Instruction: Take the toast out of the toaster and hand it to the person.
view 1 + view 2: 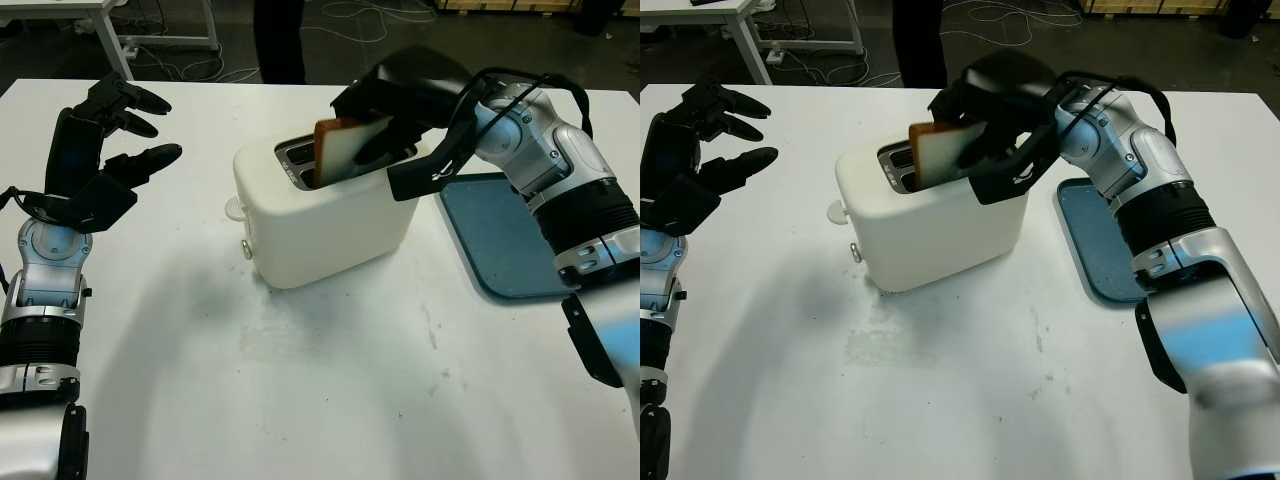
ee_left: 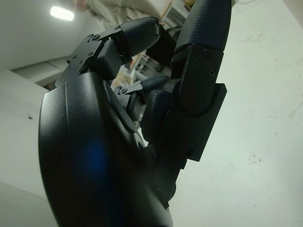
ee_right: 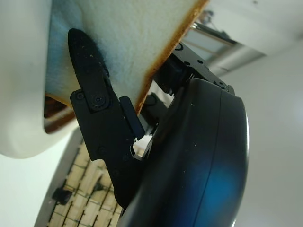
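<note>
Right arm: is being extended across the table, elbow bent, wrist turned inward. Right hand (image 1: 385,125): fingers are being closed around the toast (image 1: 350,148). Left arm: is being held upright at the left side. Left hand (image 1: 105,150): is being kept open, raised.

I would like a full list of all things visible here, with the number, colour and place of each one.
white two-slot toaster: one, white, middle of the table.
slice of toast: one, pale with brown crust, tilted, partly out of a toaster slot, held by the right robot hand.
flat blue tray: one, blue, on the table beside the toaster, under the right arm.
white table: one, white.
person: one, dark clothing, standing beyond the table's far edge.
right robot hand: black, over the toaster, gripping the toast.
left robot hand: black, open, raised above the table.
</note>
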Controlling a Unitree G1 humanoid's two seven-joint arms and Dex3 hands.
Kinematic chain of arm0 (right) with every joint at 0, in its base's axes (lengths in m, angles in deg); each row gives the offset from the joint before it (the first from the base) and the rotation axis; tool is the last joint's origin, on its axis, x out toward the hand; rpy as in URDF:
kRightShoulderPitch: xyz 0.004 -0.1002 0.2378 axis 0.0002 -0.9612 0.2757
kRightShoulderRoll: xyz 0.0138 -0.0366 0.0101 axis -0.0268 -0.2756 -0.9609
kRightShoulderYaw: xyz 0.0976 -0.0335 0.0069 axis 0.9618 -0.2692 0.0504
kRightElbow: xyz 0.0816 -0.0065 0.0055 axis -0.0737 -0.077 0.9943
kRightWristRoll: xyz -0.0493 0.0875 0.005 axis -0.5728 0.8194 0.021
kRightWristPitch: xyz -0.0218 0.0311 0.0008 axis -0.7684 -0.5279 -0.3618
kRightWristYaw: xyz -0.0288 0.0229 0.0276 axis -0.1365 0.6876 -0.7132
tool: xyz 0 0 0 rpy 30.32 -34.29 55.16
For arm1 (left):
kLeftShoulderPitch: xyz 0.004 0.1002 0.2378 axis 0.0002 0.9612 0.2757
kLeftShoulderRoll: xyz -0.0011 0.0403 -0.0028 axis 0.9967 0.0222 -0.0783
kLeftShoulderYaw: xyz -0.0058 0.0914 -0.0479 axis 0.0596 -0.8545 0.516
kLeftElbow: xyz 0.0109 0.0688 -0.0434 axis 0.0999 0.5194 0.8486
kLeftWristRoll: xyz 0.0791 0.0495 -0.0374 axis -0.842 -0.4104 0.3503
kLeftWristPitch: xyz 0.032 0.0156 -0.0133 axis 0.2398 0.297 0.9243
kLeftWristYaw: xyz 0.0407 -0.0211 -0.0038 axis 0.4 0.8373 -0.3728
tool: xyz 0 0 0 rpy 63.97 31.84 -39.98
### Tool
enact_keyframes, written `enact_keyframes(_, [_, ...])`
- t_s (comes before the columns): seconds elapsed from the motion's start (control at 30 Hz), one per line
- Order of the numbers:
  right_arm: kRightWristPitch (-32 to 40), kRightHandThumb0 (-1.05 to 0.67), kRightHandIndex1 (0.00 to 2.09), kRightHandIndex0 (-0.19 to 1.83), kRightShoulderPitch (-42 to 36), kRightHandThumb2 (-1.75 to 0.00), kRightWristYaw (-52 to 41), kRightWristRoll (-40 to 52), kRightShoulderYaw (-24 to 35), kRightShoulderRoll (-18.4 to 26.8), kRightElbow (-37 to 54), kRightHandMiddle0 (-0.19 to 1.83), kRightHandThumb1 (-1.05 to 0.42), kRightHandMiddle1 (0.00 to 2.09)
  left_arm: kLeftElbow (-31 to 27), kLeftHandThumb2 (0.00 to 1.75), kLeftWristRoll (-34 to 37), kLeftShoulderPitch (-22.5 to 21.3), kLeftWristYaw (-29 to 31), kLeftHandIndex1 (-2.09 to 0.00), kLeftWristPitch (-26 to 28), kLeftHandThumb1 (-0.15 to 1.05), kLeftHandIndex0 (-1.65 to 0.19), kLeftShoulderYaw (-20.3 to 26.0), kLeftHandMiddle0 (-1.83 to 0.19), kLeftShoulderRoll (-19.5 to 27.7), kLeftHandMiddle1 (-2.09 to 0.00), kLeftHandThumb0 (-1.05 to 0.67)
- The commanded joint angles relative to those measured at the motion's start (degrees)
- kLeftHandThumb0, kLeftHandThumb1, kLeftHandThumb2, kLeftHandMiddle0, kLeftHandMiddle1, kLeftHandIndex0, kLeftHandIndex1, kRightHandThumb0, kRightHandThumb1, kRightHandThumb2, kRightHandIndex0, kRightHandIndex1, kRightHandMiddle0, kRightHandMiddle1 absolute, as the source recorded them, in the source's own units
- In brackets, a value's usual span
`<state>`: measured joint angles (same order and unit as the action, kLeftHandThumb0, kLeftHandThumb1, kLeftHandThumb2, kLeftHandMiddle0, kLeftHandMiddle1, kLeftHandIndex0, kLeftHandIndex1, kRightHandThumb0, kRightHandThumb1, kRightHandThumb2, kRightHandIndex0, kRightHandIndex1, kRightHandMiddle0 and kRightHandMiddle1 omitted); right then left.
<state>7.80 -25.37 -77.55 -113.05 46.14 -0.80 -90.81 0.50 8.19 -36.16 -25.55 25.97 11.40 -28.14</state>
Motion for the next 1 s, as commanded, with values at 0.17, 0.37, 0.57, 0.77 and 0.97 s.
enact_keyframes(0.17, [-1.47, -0.50, 1.75, 0.97, 1.88, -0.45, 6.83, 1.02, 2.06, -0.12, -4.54, 0.72, -0.92, 1.74, 0.52, 0.15, -0.43, -0.44, -0.09, -1.20, -0.05, 0.92, -0.37, -0.32, -0.42, 0.42, -1.30, -0.91])
enact_keyframes(0.37, [1.14, -0.48, 1.75, 0.96, 6.04, -0.41, -3.50, 17.52, 11.92, -2.03, -10.97, 0.67, -0.92, 1.75, 0.82, 0.16, -0.55, -0.50, -0.13, -1.21, -0.09, 0.92, -0.36, -0.36, -0.42, 0.61, -1.30, -0.92])
enact_keyframes(0.57, [7.31, -0.47, 1.75, 1.04, 12.20, -0.31, -13.23, 34.49, 24.83, -2.51, -20.04, 0.80, -0.92, 1.75, 0.64, 0.16, -0.30, -0.27, -0.34, -1.20, -0.21, 0.92, -0.36, -0.12, -0.41, 0.45, -1.30, -0.92])
enact_keyframes(0.77, [17.90, -0.41, 1.75, 1.05, 12.54, -0.34, -13.53, 43.20, 33.04, -2.52, -23.25, 0.77, -0.92, 1.75, 0.93, 0.17, -0.18, -0.20, -0.30, -1.21, -0.59, 0.92, -0.35, -0.10, -0.41, 0.38, -1.31, -0.92])
enact_keyframes(0.97, [21.67, -0.29, 1.75, 0.95, 9.53, -0.45, -8.84, 46.48, 37.94, -3.37, -27.02, 0.60, -0.92, 1.75, 1.20, 0.16, -0.10, -0.20, -0.20, -1.21, -0.69, 0.92, -0.35, -0.17, -0.41, 0.34, -1.30, -0.92])
